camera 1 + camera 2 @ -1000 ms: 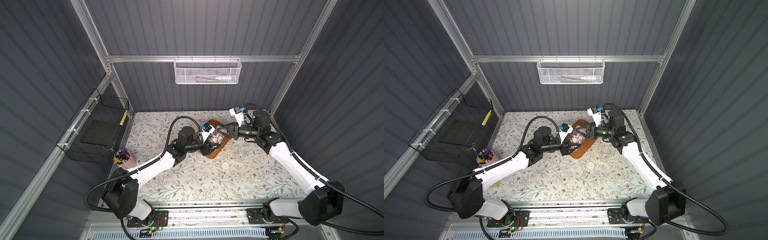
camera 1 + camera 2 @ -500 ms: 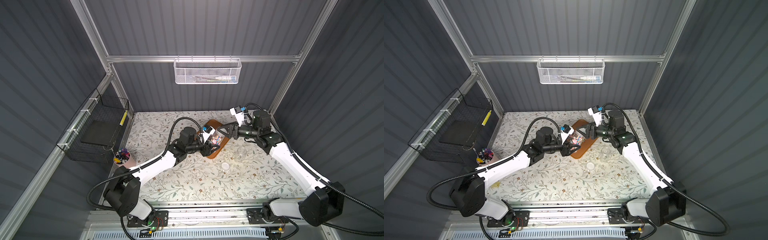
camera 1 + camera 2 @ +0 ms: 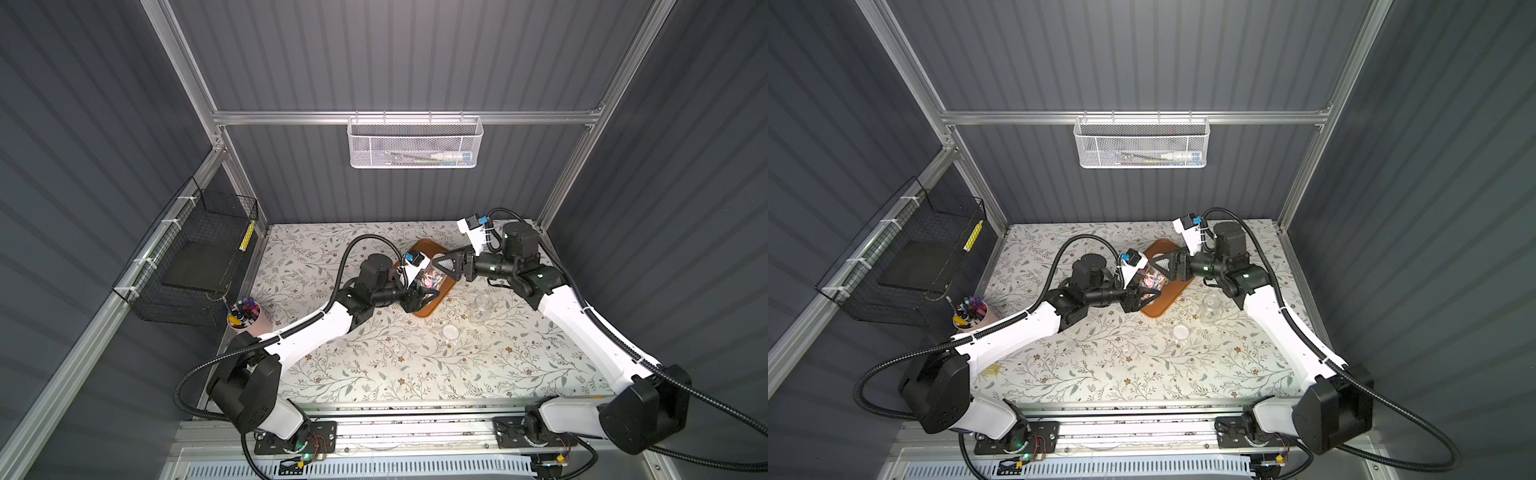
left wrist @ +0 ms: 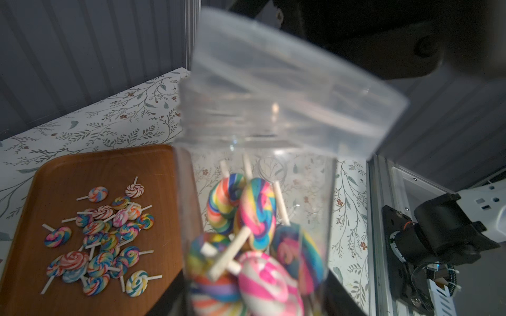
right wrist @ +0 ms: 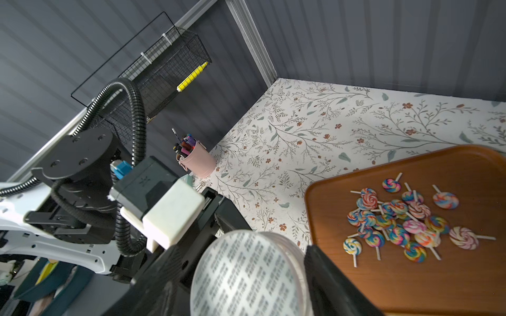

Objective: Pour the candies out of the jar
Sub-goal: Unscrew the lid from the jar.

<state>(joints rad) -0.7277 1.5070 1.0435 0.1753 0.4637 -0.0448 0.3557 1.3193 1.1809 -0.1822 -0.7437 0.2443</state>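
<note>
Now right hand (image 3: 439, 269) wider around lid (image 5: 246, 276).

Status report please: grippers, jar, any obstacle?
Left gripper shut on jar. Right gripper: jaws around lid, grip unclear. Candies inside, more on tray. Lid covers mouth, blocks pouring.

We are seeing only slight shifts. Our left arm (image 3: 316, 328) is holding still, and the jar (image 3: 430, 279) pinched in the left gripper (image 3: 429, 289) is staying still above the tray (image 3: 424, 311). The right gripper (image 3: 439, 268) is shifting a touch at the lid (image 4: 287, 90), which is smearing, tilted, on the jar's neck.
</note>
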